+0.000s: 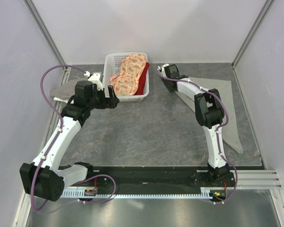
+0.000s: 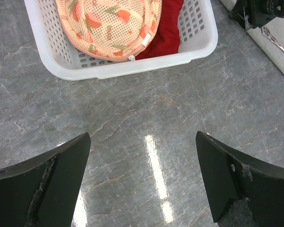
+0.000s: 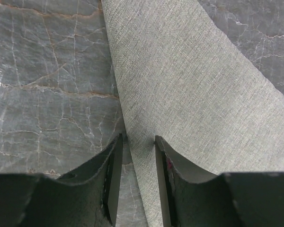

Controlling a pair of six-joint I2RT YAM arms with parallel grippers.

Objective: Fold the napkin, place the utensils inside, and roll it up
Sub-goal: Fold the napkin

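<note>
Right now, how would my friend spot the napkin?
Find the grey stone table, then look right of the white basket. The napkin is the big plain grey-green cloth lying in a triangle; the basket's cloths are orange-patterned and red instead.

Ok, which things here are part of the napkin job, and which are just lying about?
Job: napkin, fork on it, right gripper at its corner.
Lying about: white basket, patterned cloths, red cloth, grey-and-white cloth.
</note>
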